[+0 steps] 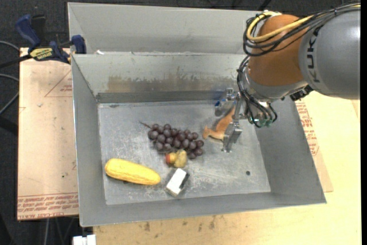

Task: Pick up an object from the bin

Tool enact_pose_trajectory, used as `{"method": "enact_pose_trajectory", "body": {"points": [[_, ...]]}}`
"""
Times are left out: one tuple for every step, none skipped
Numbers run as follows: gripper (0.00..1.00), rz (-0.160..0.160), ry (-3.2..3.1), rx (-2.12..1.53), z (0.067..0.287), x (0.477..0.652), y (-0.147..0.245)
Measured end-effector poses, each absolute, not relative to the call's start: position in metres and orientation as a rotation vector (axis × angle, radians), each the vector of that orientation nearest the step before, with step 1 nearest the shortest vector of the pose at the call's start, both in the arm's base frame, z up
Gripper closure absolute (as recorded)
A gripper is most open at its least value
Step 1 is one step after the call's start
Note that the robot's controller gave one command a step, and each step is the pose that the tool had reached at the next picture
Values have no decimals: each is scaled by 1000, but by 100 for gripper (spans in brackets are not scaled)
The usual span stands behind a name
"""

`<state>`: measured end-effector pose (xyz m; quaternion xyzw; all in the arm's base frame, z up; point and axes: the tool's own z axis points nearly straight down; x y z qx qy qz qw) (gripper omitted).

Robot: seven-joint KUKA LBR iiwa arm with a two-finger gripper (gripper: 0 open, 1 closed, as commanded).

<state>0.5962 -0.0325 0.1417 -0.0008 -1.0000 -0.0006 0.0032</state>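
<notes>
Where the arm comes in from the right, you see its gripper (231,128) low over the right half of the bin (172,73), just off the floor. Its orange wrist cover (275,60) and yellow cables (269,28) hide much of what sits above it. You cannot tell whether the gripper is spread or pressed together, because its grey metal blends into the grey floor and its own body overlaps it.

A small orange-brown object (215,132) lies right against the gripper's left side. Part of it is tucked behind the metal, so you cannot make out its kind or full shape, nor whether it is pinched or merely touched.

Just to the left of it lies a bunch of dark purple grapes (175,139), with a thin stem pointing toward the left wall. A small red-and-yellow piece (176,158) touches the bunch's near edge – too small to identify. A white block (176,181) sits below that, and a yellow corn cob (132,172) lies beside the block, toward the left wall.
</notes>
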Motion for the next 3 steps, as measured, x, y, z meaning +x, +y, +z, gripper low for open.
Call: {"method": "enact_pose_trajectory", "body": {"points": [[0, -1, -3143, -2, 146, 598, -33], [100, -2, -3105, 471, 74, 621, -21], [100, -2, -3105, 471, 74, 621, -21]]}}
